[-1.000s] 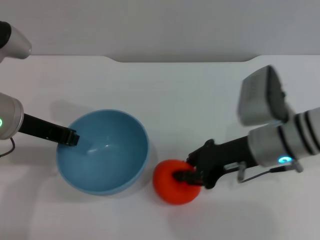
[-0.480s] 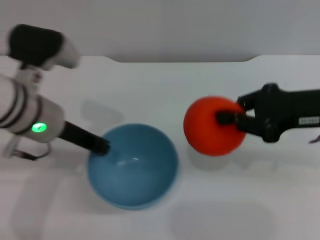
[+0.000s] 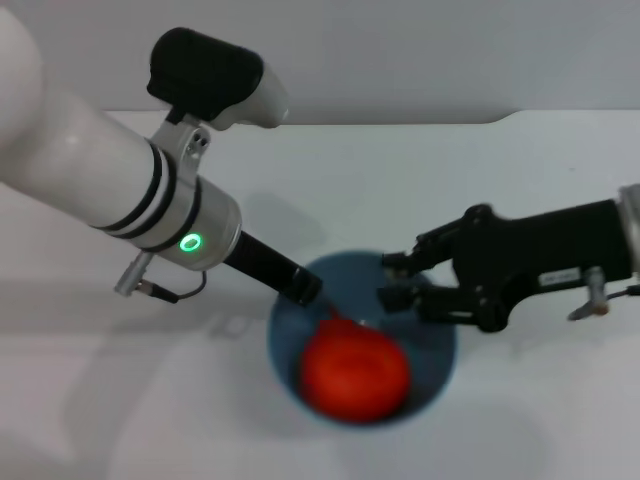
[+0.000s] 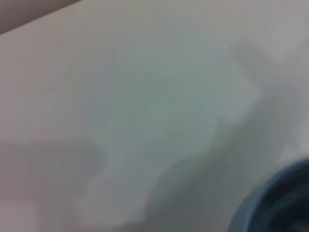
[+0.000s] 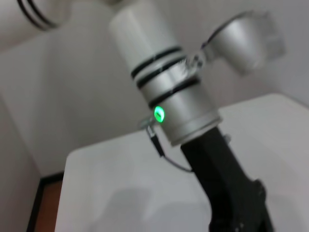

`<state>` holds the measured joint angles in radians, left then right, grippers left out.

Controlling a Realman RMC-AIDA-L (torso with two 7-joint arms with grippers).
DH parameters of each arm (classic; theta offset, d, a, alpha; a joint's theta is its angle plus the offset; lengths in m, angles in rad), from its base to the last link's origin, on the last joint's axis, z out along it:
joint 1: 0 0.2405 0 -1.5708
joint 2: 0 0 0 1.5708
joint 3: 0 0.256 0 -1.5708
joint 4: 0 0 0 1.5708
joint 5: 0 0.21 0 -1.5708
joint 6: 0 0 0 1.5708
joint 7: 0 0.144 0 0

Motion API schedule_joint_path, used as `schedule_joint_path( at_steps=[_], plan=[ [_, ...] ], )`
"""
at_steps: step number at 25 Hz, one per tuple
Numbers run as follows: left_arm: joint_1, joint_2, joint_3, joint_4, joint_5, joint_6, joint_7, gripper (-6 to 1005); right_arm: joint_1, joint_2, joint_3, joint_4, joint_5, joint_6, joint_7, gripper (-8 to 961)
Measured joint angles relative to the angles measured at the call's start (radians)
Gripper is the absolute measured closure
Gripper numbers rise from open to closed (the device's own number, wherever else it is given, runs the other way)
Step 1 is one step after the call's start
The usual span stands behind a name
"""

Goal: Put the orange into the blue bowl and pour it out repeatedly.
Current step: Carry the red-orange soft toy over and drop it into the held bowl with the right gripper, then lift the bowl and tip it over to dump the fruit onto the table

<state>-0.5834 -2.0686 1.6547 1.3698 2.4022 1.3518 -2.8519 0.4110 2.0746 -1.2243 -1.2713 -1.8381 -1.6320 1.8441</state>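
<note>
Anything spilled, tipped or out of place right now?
Nothing stands out. The orange sits inside the blue bowl. The left gripper is at the bowl's rim, and the open right gripper is over its far side, apart from the fruit.

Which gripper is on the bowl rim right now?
The left gripper: it grips the blue bowl at its rim. The right gripper hangs open above the orange inside.
</note>
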Motion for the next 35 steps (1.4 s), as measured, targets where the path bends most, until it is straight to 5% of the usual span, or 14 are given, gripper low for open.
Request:
schedule_joint_path(
  at_steps=[7,15,21,26,30,35],
  plan=[
    [0.007,0.005,-0.013,0.011,-0.001,-0.011,0.008,1001,-0.008,0.002,0.010,-0.016,-0.011,0.018,0.014,697],
    [0.075,0.010,-0.030,0.042,0.082,-0.108,0.032,1001,-0.032,-0.006,0.262,-0.016,-0.035,0.023,0.167,476],
    [0.195,0.010,-0.030,0.170,0.130,-0.253,0.084,1000,-0.053,-0.007,0.390,-0.012,-0.201,0.016,0.259,318],
    [0.358,0.010,0.041,0.316,0.134,-0.481,0.196,1000,-0.066,-0.007,0.419,0.017,-0.253,0.016,0.269,318],
    [0.504,0.010,0.201,0.401,0.182,-0.742,0.362,1000,-0.068,-0.007,0.449,0.055,-0.268,0.021,0.268,319],
    [0.690,0.006,0.497,0.311,0.432,-1.347,0.574,1000,-0.077,-0.008,0.464,0.062,-0.291,0.021,0.264,319]
  ],
)
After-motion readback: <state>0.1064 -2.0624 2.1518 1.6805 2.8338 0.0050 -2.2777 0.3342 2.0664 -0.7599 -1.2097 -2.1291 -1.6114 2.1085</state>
